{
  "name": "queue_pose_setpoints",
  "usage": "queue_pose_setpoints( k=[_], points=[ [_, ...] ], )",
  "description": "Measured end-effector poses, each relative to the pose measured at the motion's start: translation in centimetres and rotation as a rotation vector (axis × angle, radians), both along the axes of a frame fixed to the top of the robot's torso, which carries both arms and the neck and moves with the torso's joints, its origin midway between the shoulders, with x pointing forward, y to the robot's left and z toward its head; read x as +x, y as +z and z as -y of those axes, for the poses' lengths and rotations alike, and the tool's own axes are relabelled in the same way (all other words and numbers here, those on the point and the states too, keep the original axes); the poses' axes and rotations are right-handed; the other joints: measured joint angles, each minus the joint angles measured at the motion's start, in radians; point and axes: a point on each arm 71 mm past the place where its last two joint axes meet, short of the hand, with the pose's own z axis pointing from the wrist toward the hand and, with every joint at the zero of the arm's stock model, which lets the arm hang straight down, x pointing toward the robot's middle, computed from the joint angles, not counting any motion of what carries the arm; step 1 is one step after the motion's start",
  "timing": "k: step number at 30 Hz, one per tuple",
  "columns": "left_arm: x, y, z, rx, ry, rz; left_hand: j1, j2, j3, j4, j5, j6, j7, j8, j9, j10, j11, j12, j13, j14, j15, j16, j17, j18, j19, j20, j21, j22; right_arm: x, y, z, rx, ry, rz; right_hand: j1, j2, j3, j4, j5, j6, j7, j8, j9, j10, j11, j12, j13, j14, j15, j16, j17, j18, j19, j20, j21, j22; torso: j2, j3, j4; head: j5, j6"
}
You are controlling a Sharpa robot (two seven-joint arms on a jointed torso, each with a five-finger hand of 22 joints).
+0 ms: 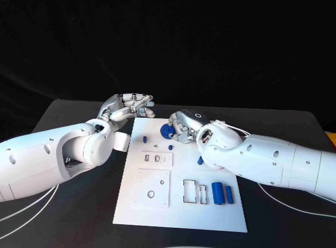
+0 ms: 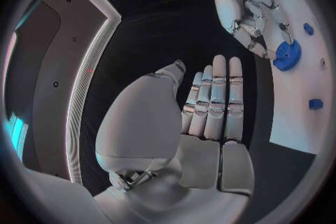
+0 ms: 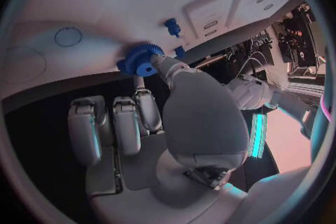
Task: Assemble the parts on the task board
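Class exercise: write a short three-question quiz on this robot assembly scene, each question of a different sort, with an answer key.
1. True or false: the left robot hand holds a blue part.
2. Which robot hand touches the blue gear? A) left B) right
3. Fill in: two blue cylinders lie on the white ____.

Key: 1 false, it holds nothing, fingers straight; 2 B, the right robot hand; 3 task board.

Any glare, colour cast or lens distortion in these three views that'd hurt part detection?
Head view: even light, white task board bright against the black table, no glare. Left wrist view: fisheye bends the board edge; blue gear stays crisp. Right wrist view: teal and pink light tints the right hand.
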Motion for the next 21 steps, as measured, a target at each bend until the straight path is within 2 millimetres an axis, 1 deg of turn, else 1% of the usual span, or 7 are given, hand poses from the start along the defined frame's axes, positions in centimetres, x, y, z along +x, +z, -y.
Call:
queue_pose_setpoints(
  k=[4, 6, 7, 9, 12, 16, 21],
  points=[
    [0.02, -0.01, 0.00, 0.000, 0.000, 0.000, 0.000, 0.000, 0.000, 0.000, 0.000, 0.000, 0.000, 0.000, 0.000, 0.000, 0.000, 0.000, 0.000, 0.000, 0.000, 0.000, 0.000, 0.000, 0.000, 0.000, 0.000, 0.000, 0.12, -0.13, -0.13, -0.005, -0.001, -0.002, 0.000, 0.000, 0.000, 0.000, 0.001, 0.000, 0.000, -0.001, 0.000, -0.004, 0.004, 0.000, -0.004, 0.000, 0.000, 0.000, 0.000, 0.000, 0.000, 0.000, 0.000, 0.000, 0.000, 0.0000, -0.0002, 0.001, 0.001],
    [0.02, -0.01, 0.02, 0.000, 0.000, 0.000, 0.000, 0.000, 0.000, 0.000, 0.000, 0.000, 0.000, 0.000, 0.000, 0.000, 0.000, 0.000, 0.000, 0.000, 0.000, 0.000, 0.000, 0.000, 0.000, 0.000, 0.000, 0.000, 0.16, -0.15, -0.20, -0.006, 0.000, -0.002, -0.004, -0.004, 0.007, 0.001, -0.005, 0.000, 0.000, -0.012, 0.000, -0.007, 0.007, -0.004, -0.008, 0.000, 0.000, 0.000, 0.000, 0.000, 0.000, 0.000, 0.000, 0.000, 0.000, 0.0000, -0.0003, 0.001, 0.001],
    [0.02, -0.02, 0.04, 0.000, 0.000, -0.001, 0.000, 0.000, 0.000, 0.000, 0.000, 0.000, 0.000, 0.000, 0.000, 0.000, 0.000, 0.000, 0.000, 0.000, 0.000, 0.000, 0.000, 0.000, 0.000, 0.000, 0.000, 0.000, 0.19, -0.16, -0.26, -0.006, 0.000, -0.002, -0.010, -0.009, 0.008, 0.002, -0.020, -0.004, -0.003, -0.017, 0.002, -0.011, 0.011, -0.007, -0.011, 0.000, 0.000, 0.000, 0.000, 0.000, 0.000, 0.000, 0.000, 0.000, 0.000, 0.0000, -0.0004, 0.001, 0.001],
    [0.02, -0.02, 0.05, 0.000, 0.000, -0.001, 0.000, 0.000, 0.000, 0.000, 0.000, 0.000, 0.000, 0.000, 0.000, 0.000, 0.000, 0.000, 0.000, 0.000, 0.000, 0.000, 0.000, 0.000, 0.000, 0.000, 0.000, 0.000, 0.24, -0.21, -0.33, -0.008, 0.000, -0.003, -0.034, -0.007, 0.011, 0.006, -0.070, -0.028, 0.007, -0.035, 0.002, -0.018, 0.018, -0.008, -0.015, -0.001, 0.001, 0.000, 0.000, 0.000, 0.001, 0.001, 0.000, 0.000, 0.000, -0.0001, -0.0005, 0.001, 0.001],
    [0.03, -0.03, 0.04, 0.000, 0.000, -0.001, 0.000, 0.000, 0.000, 0.000, 0.000, 0.000, 0.000, 0.000, 0.000, 0.000, 0.000, 0.000, 0.000, 0.000, 0.000, 0.000, 0.000, 0.000, 0.000, 0.000, 0.000, 0.000, 0.30, -0.31, -0.38, -0.010, -0.001, -0.006, -0.047, -0.015, 0.001, 0.019, -0.100, -0.041, 0.017, -0.052, -0.013, -0.020, 0.020, -0.010, -0.018, -0.002, 0.009, 0.000, 0.000, 0.000, 0.003, 0.004, 0.000, 0.000, 0.000, -0.0001, -0.0005, 0.001, 0.002],
    [0.05, -0.04, 0.05, 0.001, 0.000, -0.001, 0.000, 0.000, 0.000, 0.000, 0.000, 0.000, 0.000, 0.000, 0.000, 0.000, 0.000, 0.000, 0.000, 0.000, 0.000, 0.000, 0.000, 0.000, 0.000, 0.000, 0.000, 0.000, 0.33, -0.34, -0.45, -0.011, 0.000, -0.008, -0.058, -0.016, -0.003, 0.023, -0.104, -0.042, 0.017, -0.055, -0.017, -0.023, 0.023, -0.013, -0.020, -0.002, 0.009, 0.000, 0.000, 0.000, 0.000, 0.008, 0.000, 0.001, 0.000, 0.0000, -0.0007, 0.000, 0.002],
    [0.06, -0.05, 0.02, 0.001, 0.001, -0.002, 0.000, 0.000, 0.003, -0.003, 0.000, 0.000, 0.000, -0.004, 0.000, 0.000, 0.000, 0.000, 0.000, 0.000, 0.000, 0.000, 0.003, 0.000, -0.004, -0.004, 0.004, 0.001, 0.31, -0.36, -0.49, -0.012, 0.002, -0.011, -0.074, -0.023, -0.023, 0.042, -0.107, -0.060, 0.021, -0.072, -0.024, -0.029, 0.029, -0.013, -0.023, -0.002, 0.009, 0.000, 0.000, 0.000, 0.004, 0.011, -0.004, 0.001, 0.000, 0.0001, -0.0010, 0.000, 0.000]
  ],
)
